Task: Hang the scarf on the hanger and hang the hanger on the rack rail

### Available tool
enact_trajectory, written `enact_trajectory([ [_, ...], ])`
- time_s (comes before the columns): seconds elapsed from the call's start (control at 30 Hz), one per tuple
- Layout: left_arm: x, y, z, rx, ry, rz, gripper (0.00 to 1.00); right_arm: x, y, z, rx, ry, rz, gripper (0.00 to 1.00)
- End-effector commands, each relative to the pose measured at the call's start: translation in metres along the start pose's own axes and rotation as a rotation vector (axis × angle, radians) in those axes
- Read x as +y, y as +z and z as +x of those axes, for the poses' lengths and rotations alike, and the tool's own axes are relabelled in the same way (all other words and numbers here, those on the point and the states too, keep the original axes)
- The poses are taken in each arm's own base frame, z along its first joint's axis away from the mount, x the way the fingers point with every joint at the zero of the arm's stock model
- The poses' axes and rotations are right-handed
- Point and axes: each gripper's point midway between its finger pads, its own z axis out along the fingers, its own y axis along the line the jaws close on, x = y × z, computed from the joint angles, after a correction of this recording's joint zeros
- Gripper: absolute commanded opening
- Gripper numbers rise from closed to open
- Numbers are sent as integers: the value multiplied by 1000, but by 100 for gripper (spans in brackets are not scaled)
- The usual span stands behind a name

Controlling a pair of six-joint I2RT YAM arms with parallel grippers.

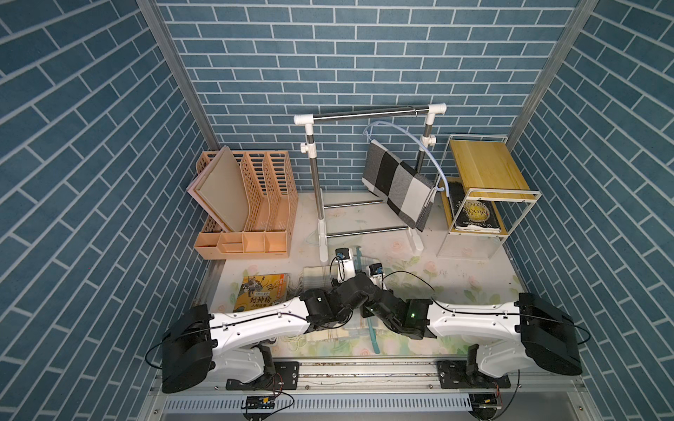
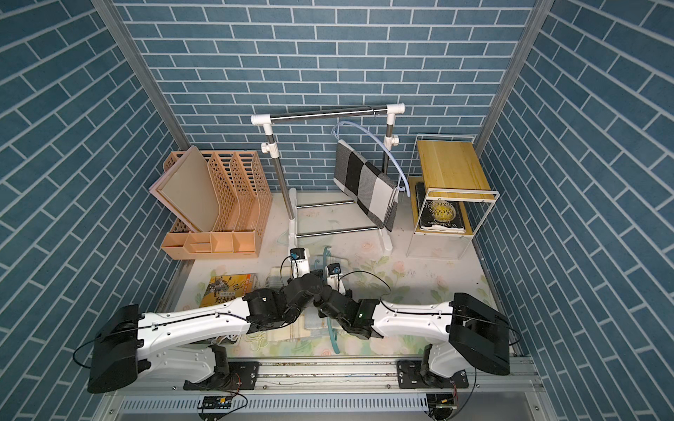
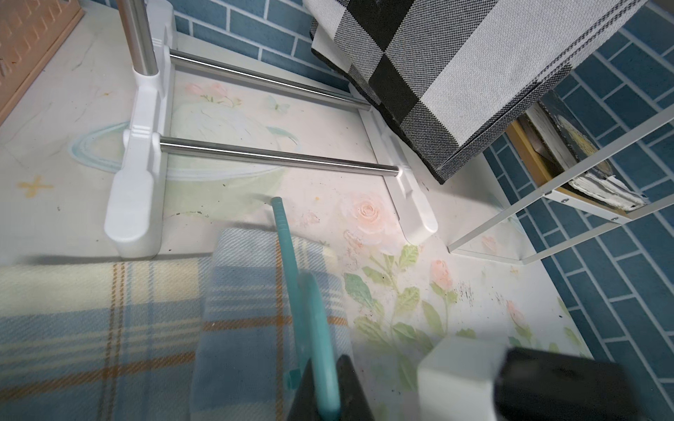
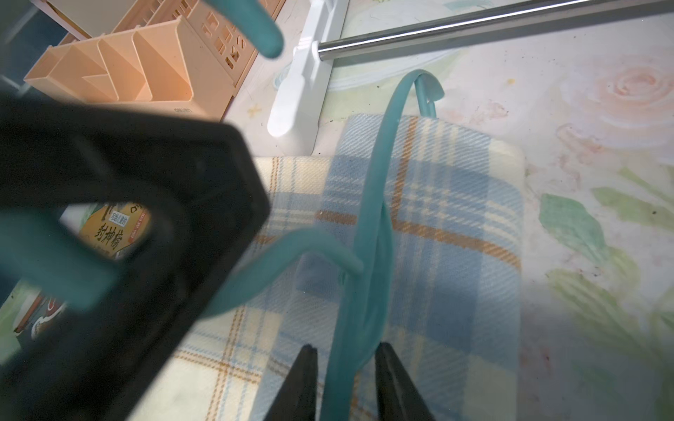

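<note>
Arms (image 1: 262, 320) converging inward, left gripper (image 3: 326, 368) clamping hanger (image 3: 286, 248), right gripper (image 4: 345, 346) straddling it

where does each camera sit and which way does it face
Top views: high over the table front, looking down and back at the rack; left arm, right arm show.
Left wrist: on the left arm, looking over the scarf toward the rack's feet; left hand grips the hanger.
Right wrist: on the right arm, looking down at scarf and hanger; right hand straddles the hanger.
Shared by both wrists: scarf, hanger, rack foot.
</note>
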Motion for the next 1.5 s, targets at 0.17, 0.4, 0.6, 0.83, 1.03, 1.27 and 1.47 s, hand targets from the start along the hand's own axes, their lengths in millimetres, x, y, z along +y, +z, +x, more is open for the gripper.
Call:
enact_trajectory([
  [0.17, -7, -7, -4, 19, -22, 30, 39, -22, 3, 2, 1, 14, 69, 13],
  [0.4, -6, -20, -15, 14, -22, 37, 73, -26, 0, -1, -2, 37, 52, 0],
  [0.6, 14, -36, -21, 13, -70, 69, 93, -27, -8, -8, -9, 106, -30, 0],
  [0.83, 44, 3, 21, 198, -237, 217, 92, -25, -13, -16, -8, 200, -154, 0],
  [1.03, 49, 45, 48, 293, -238, 178, 86, -26, -12, -17, 2, 220, -175, 0],
  [1.27, 59, 68, 67, 348, -239, 134, 81, -26, -13, -16, 8, 219, -177, 0],
  [1.47, 65, 76, 81, 390, -227, 107, 75, -25, -12, -15, 9, 221, -182, 0],
])
